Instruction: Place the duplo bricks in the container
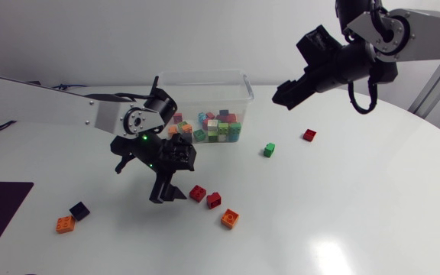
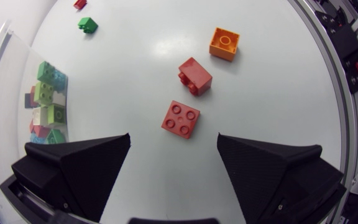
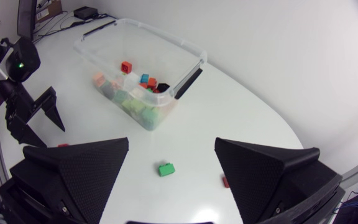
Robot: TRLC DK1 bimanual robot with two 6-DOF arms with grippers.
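In the head view the left gripper [image 1: 170, 196] hangs low over the white desk [image 1: 342, 206] just left of centre, its fingers spread and released, holding nothing. The left wrist view shows a red brick [image 2: 180, 118] lying studs-up on the desk just ahead of the gap between the fingers, touched by neither. A second red brick [image 2: 195, 76] lies tipped on its side just beyond it, and an orange brick [image 2: 224, 43] lies farther on. The clear container [image 1: 205, 75] stands at the upper centre of the head view, behind the left arm, with a heap of coloured bricks [image 1: 218, 128] inside along its near wall. The right gripper [image 1: 281, 99] hovers in the upper right, above the desk and just right of the container, likewise spread and empty. A green brick [image 1: 269, 150] and a small red brick [image 1: 309, 134] lie on the desk below it in the frame. At lower left a black brick [image 1: 79, 211] and another orange brick [image 1: 65, 224] sit close together.
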